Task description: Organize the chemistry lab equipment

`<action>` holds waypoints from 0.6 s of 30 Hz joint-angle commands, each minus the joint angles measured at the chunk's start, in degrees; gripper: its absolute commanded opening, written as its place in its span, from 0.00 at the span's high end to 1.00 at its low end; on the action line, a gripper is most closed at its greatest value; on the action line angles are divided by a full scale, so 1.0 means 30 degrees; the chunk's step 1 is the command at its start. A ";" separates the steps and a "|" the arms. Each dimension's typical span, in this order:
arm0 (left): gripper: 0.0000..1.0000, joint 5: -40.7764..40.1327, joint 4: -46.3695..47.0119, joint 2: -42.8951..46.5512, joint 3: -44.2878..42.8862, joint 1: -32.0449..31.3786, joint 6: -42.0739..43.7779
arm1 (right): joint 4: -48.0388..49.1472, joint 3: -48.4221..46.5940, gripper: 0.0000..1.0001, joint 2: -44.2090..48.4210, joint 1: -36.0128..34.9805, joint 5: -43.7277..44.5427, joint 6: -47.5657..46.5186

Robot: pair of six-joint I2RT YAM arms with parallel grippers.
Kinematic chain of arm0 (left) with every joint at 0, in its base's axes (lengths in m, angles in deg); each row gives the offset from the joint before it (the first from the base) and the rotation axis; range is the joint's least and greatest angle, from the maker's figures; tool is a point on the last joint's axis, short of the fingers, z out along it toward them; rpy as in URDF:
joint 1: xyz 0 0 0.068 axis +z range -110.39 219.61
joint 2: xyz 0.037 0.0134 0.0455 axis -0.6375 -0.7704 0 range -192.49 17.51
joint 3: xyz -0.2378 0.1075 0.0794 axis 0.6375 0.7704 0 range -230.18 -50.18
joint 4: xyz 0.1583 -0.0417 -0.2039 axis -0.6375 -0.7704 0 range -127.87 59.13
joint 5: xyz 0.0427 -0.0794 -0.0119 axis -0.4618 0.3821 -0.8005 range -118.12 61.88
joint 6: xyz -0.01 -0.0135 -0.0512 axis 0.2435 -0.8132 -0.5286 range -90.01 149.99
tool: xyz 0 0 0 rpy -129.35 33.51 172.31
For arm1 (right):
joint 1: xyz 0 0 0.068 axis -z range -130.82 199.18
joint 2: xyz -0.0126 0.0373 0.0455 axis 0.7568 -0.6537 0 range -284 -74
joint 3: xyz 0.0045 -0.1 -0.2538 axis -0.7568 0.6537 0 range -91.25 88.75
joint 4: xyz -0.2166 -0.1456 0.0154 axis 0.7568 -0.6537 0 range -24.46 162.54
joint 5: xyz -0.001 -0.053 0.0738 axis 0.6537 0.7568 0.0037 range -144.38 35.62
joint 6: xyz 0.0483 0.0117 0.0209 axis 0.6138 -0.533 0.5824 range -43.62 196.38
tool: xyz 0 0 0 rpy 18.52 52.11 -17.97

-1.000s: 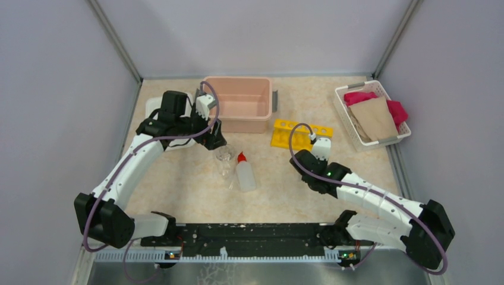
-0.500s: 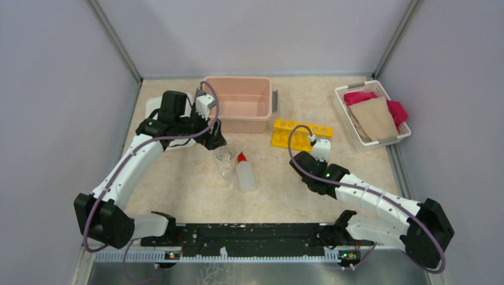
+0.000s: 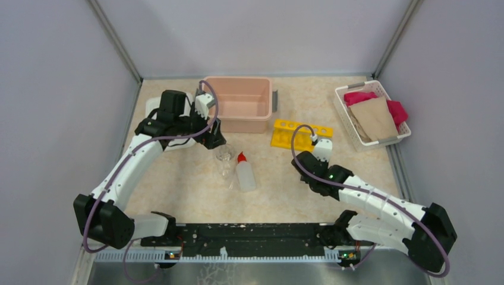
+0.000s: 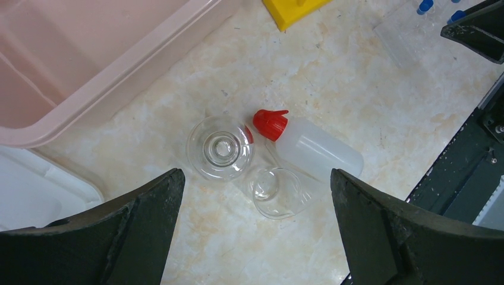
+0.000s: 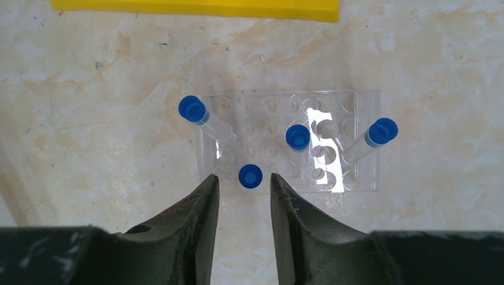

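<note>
The left tool (image 4: 255, 178) hangs wide open above the flask (image 4: 220, 148), which stands upright on the tabletop (image 4: 356, 77) at mid-frame in the left wrist view, clear of both fingers. Just right of it the bottle (image 4: 309, 145) lies on its side, red nozzle toward the flask. A second small glass (image 4: 276, 191) sits just below both. A pink bin (image 4: 89, 53) fills the upper left.

In the right wrist view the right tool (image 5: 242, 181) has its fingers slightly parted and grips nothing. One tube (image 5: 250, 176) stands between the tips, touching neither, in a clear tray (image 5: 356, 101). Three more tubes (image 5: 298, 136) sit in the tray, two of them leaning. The yellow rack (image 5: 196, 7) lies along the top edge.
</note>
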 commanded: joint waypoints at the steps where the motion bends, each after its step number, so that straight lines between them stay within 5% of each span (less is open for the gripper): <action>1: 0.01 0.0135 0.0183 0.0255 -0.0834 0.0103 0.0106 | 0.0213 -0.0116 0.63 0.1098 0.0019 -0.0046 -0.0006; 18: 0.01 0.0078 0.0183 0.0221 -0.0948 0.0132 0.0003 | -0.0337 -0.2255 0.67 -0.0071 0.0256 0.0435 -0.0960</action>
